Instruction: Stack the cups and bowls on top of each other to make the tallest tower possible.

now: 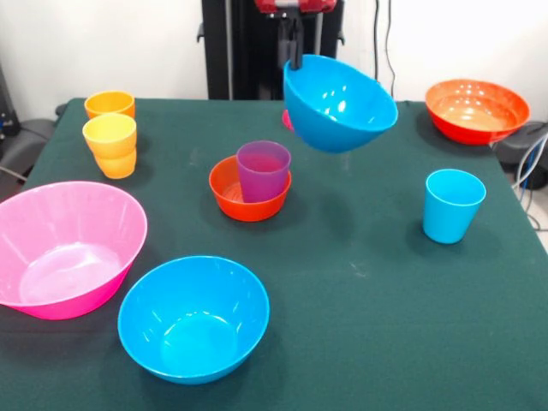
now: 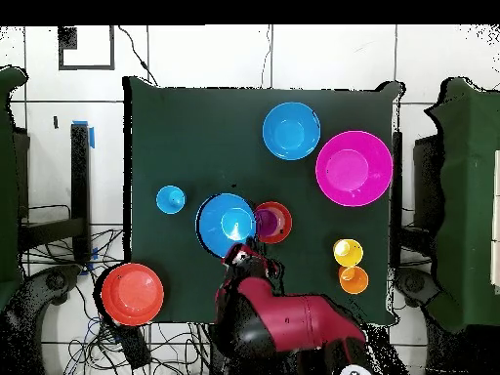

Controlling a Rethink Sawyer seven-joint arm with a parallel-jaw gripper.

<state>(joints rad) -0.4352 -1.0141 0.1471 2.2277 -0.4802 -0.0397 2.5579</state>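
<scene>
My gripper comes down at the back of the table and is shut on the rim of a blue bowl, which hangs tilted above the cloth. From overhead the gripper sits at the near edge of that bowl. A purple cup stands inside a small orange-red bowl just left of the lifted bowl. A sliver of magenta shows behind the lifted bowl. A light blue cup stands alone at the right. An orange cup and a yellow-orange cup stand at the far left.
A large pink bowl and a second blue bowl sit near the front edge. A wide orange bowl rests at the far right corner. Cables hang off the table's right side.
</scene>
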